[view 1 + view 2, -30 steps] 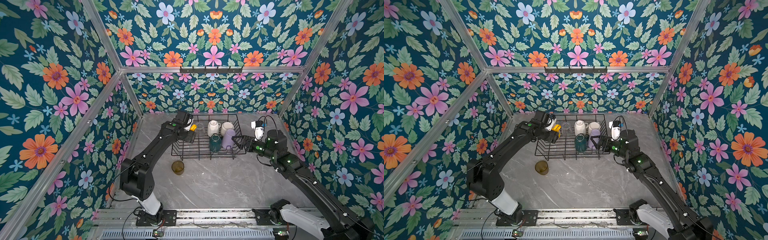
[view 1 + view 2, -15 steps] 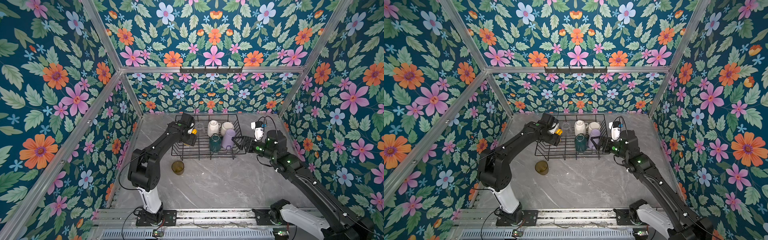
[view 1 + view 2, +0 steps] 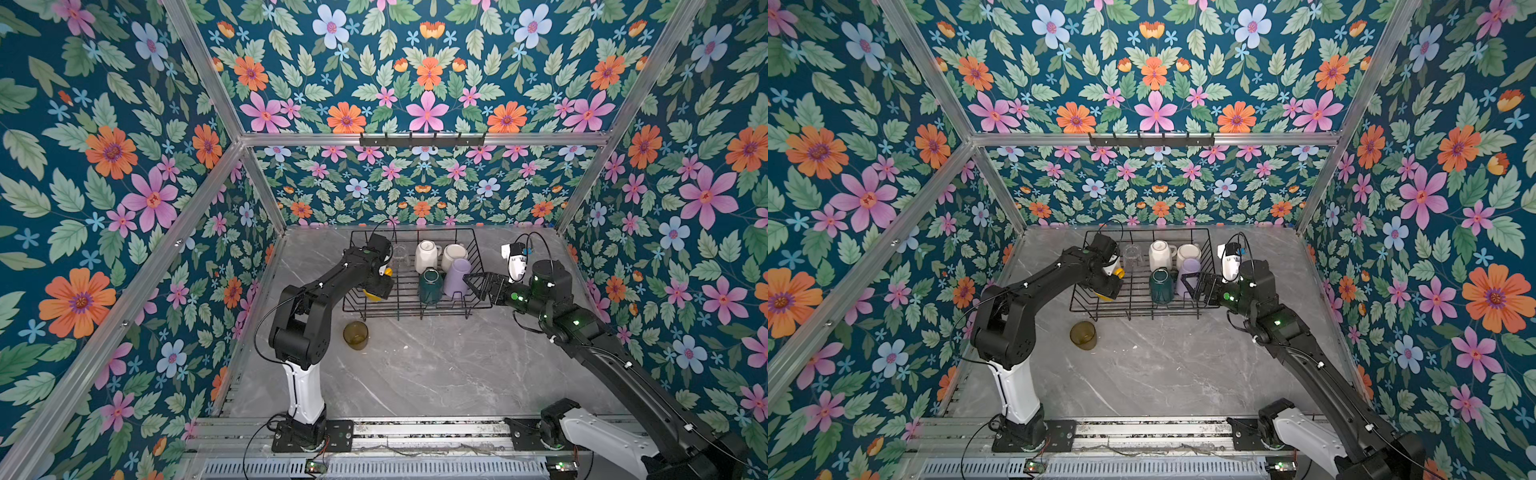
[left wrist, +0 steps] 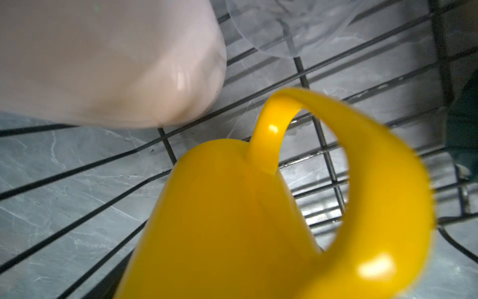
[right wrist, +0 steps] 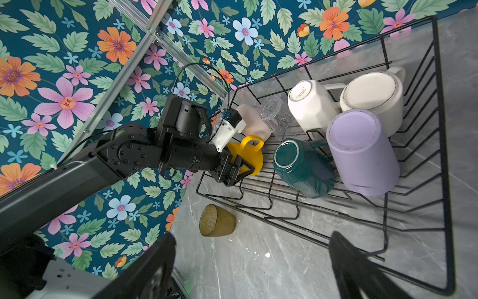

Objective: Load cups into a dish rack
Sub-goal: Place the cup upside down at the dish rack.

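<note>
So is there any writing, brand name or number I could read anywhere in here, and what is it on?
Cursive maker's mark with finer print under it, on the upturned base of the white faceted ceramic mug standing in the black wire dish rack: too small and blurred to read.
Nothing else in any view carries lettering, numbers or signs.

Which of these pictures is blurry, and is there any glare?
Left wrist view: the yellow mug and pale pink mug sit too near, soft and smeared, with bright glints on the yellow handle. Right wrist view: crisp on the lilac tumbler. Both top views: evenly lit, sharp.
</note>
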`<state>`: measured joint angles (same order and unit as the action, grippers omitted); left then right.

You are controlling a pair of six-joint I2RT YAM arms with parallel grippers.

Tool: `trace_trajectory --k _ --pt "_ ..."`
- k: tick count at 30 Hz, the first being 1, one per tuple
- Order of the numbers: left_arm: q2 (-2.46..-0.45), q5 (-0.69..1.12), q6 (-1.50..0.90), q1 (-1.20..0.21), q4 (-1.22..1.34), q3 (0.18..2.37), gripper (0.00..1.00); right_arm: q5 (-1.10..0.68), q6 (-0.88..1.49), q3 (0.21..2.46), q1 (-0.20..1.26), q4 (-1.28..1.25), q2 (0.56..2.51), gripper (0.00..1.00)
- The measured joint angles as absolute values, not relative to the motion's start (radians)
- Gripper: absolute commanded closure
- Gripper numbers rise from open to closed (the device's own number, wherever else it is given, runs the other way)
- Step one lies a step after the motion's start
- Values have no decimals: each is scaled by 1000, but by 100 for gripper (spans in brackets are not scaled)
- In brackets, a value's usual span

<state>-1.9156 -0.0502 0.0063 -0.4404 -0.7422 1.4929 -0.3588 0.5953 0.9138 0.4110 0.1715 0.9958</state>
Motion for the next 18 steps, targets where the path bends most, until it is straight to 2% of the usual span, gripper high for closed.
trace_trajectory --k 3,5,9,11,12,16,18 --pt "-1925 -53 6 -440 -740 1501 96 -358 595 914 410 173 996 8" --pt "-1929 -52 6 -440 -735 1503 90 -358 595 914 410 174 996 8" --pt "-1935 -52 4 -439 -726 1505 71 -358 595 914 410 175 996 8" --pt "-1937 -52 1 -439 -722 1506 55 -358 595 914 410 175 996 8" --pt "-1938 -52 1 -439 -720 1507 50 -358 595 914 410 175 996 8" --pt "-1938 -53 -2 -439 -718 1507 34 -358 595 914 410 175 995 8" --pt "-1938 -54 -2 -439 -718 1507 31 -358 595 913 410 176 994 8"
